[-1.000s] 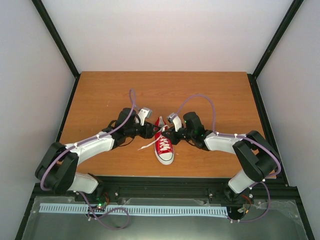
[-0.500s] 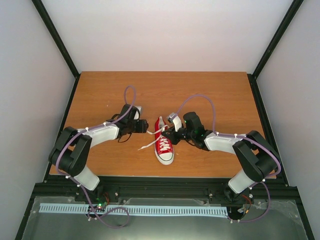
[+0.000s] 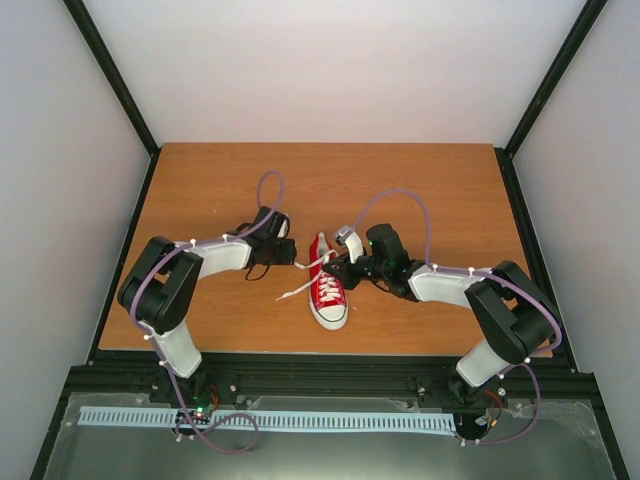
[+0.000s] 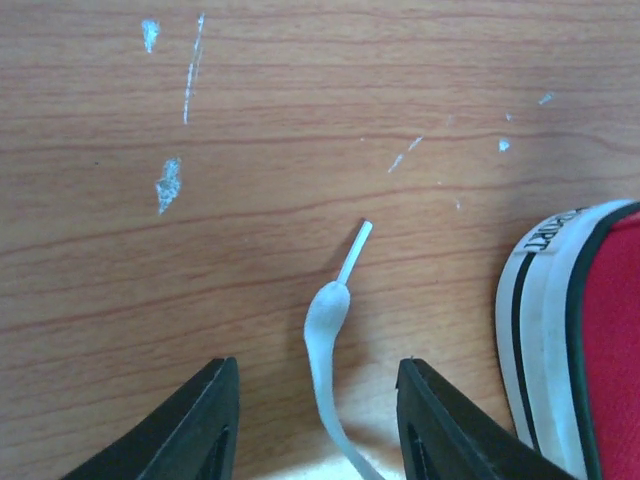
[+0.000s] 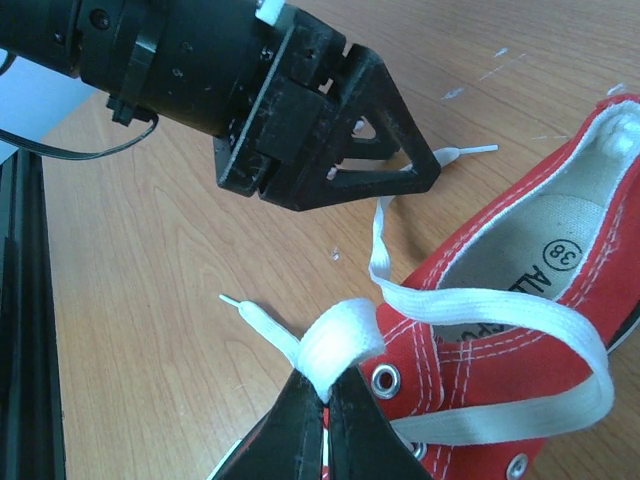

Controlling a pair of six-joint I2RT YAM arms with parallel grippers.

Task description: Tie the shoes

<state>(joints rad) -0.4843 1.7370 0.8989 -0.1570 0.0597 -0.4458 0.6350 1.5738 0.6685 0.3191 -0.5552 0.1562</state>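
Observation:
The red sneaker (image 3: 328, 291) with white sole lies mid-table, toe toward me. It also shows in the right wrist view (image 5: 520, 300), and its heel in the left wrist view (image 4: 570, 330). My right gripper (image 5: 322, 385) is shut on a folded loop of white lace (image 5: 338, 345) beside the top eyelets; in the top view it (image 3: 334, 270) sits at the shoe's right side. My left gripper (image 4: 315, 365) is open, low over the table, with the other lace end (image 4: 330, 315) lying between its fingers (image 4: 215, 420). In the top view it (image 3: 291, 253) is left of the heel.
The wooden table (image 3: 200, 190) has a black frame along its edges and white walls around it. A loose lace tail (image 3: 290, 294) lies on the table left of the shoe. The left gripper's body (image 5: 300, 130) is across the shoe from the right gripper.
The left arm has folded in, its elbow swinging right and up, and its gripper has shifted slightly left and back from the shoe. The right arm and shoe have not moved.

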